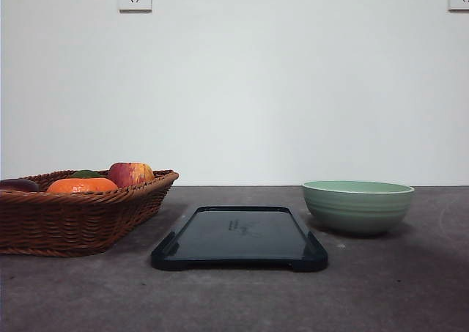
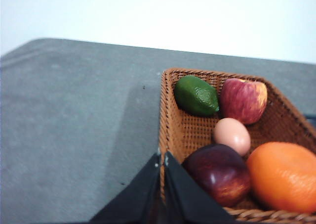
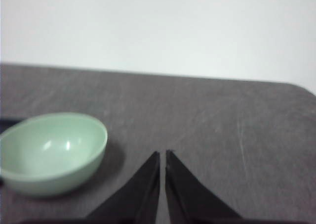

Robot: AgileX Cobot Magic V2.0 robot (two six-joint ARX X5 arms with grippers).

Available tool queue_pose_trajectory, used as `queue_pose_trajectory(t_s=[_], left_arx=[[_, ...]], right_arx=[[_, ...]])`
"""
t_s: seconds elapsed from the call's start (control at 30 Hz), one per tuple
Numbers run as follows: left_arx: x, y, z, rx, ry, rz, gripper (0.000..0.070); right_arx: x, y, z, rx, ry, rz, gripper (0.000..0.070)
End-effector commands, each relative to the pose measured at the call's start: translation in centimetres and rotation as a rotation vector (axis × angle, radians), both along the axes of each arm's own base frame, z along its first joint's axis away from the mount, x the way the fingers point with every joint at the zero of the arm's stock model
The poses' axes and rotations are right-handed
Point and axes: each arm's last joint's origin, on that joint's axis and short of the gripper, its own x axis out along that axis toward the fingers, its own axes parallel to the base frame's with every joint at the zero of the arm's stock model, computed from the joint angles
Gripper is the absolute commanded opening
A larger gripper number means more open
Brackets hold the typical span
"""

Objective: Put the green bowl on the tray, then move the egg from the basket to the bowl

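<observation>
The pale green bowl [image 1: 357,206] stands on the grey table right of the black tray [image 1: 240,238], not on it. The tray is bare. At the left, the brown wicker basket [image 1: 77,211] holds fruit. In the left wrist view the egg [image 2: 232,135] lies in the basket [image 2: 173,110] among the fruit. My left gripper [image 2: 162,157] is shut, its tips over the basket's near rim. The right wrist view shows the bowl [image 3: 52,152] empty, with my right gripper [image 3: 162,155] shut and hovering beside it over bare table.
Around the egg lie a lime [image 2: 196,95], a red apple [image 2: 243,100], a dark red apple [image 2: 219,173] and an orange [image 2: 284,177]. A white wall [image 1: 234,83] with sockets stands behind the table. Grey tabletop [image 3: 222,120] stretches beyond the bowl.
</observation>
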Motion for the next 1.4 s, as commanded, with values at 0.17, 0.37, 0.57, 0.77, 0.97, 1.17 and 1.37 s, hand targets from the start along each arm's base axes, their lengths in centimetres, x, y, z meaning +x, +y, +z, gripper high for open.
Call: queue_pose_trajectory(t_s=[0.17, 0.37, 0.57, 0.77, 0.97, 1.17, 1.37], left_arx=[[0.1, 0.0, -0.5, -0.555, 0.004, 0.066, 0.0000], [0.1, -0.1, 0.6, -0.786, -0.082, 0.032, 0.0000], [-0.2, -0.1, 2.9, -0.613, -0.219, -0.027, 0.0001], [-1.0, -0.1, 6.2, -0.519, -0.291, -0.081, 0.0001], [-1.5, -0.3, 10.5, -0.452, -0.192, -0.118, 0.0001], [-0.5, -0.7, 14.6, -0.314, -0.071, -0.229, 0.0000], [1.5, -1.0, 17.1, -0.209, 0.044, -0.301, 0.0000]], right_arx=[[0.0, 0.2, 0.3, 0.363, -0.021, 0.069, 0.0010], [0.0, 0.2, 0.6, 0.639, -0.025, 0.091, 0.0009], [-0.3, 0.3, 2.2, 0.635, -0.099, 0.161, 0.0007], [-1.0, 0.5, 4.8, 0.574, -0.123, 0.236, 0.0007], [-0.8, 0.7, 7.9, 0.521, -0.014, 0.292, 0.0007], [0.6, 1.2, 11.2, 0.403, 0.075, 0.380, 0.0007], [2.4, 1.4, 13.2, 0.259, 0.150, 0.409, 0.0007]])
